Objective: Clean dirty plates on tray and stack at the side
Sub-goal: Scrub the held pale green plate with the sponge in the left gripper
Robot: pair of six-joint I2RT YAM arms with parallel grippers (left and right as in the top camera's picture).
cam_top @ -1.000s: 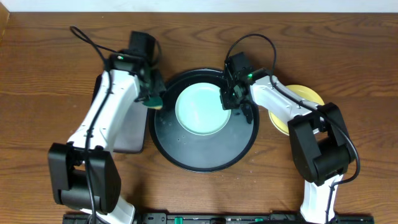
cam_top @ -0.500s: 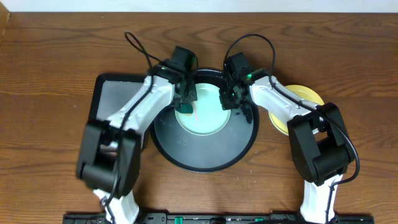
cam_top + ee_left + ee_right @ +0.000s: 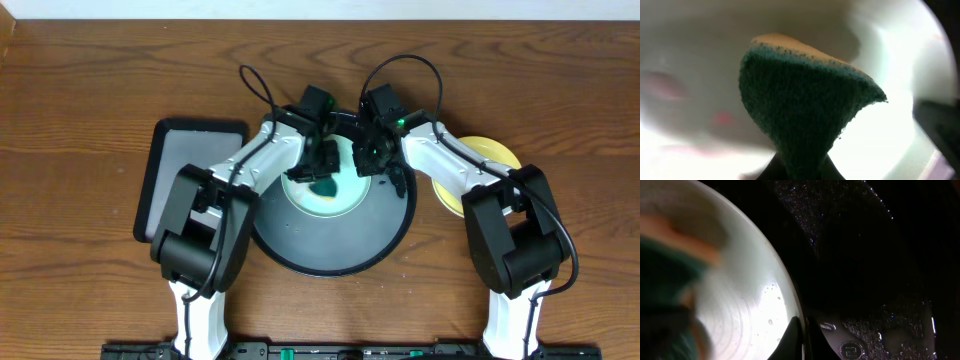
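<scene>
A pale mint plate (image 3: 322,200) lies in the large round black tray (image 3: 330,255). My left gripper (image 3: 322,172) is shut on a green and yellow sponge (image 3: 326,186) and presses it on the plate's middle; in the left wrist view the sponge (image 3: 805,105) fills the middle of the frame over the plate (image 3: 900,75). My right gripper (image 3: 368,162) is shut on the plate's right rim; in the right wrist view the fingers (image 3: 792,337) pinch the rim (image 3: 785,295). A pale yellow plate (image 3: 492,155) lies on the table right of the tray, partly under the right arm.
A grey-black rectangular tray (image 3: 175,180) lies left of the round tray. The wet tray floor (image 3: 865,280) shows water drops. The two arms meet over the tray's far half.
My left arm has swung right from the rectangular tray's edge, carrying the sponge onto the mint plate. The right gripper has kept its hold on the rim.
</scene>
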